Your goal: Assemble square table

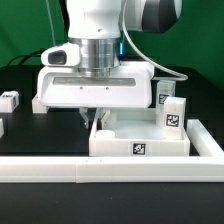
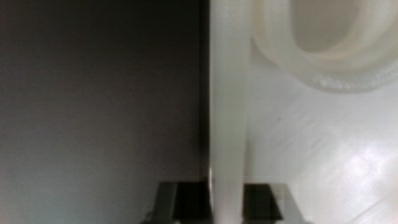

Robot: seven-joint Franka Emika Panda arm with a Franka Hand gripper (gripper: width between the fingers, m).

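The square table's white slab [image 1: 140, 140] lies flat at the middle of the black table, its tag facing the front. My gripper [image 1: 88, 117] comes straight down onto the slab's rim on the exterior view's left. In the wrist view the two dark fingers [image 2: 178, 203] stand on either side of the thin raised rim [image 2: 222, 120], shut on it. The gripper [image 2: 221, 203] straddles that edge, and a rounded corner pocket [image 2: 320, 40] shows farther along the slab. A tagged leg block [image 1: 172, 113] stands upright at the slab's far right side, with another [image 1: 163, 96] behind it.
The long white border rail [image 1: 100, 172] runs along the front and turns up the exterior view's right side. A loose tagged leg block [image 1: 8, 100] lies at the far left. A green wall stands behind.
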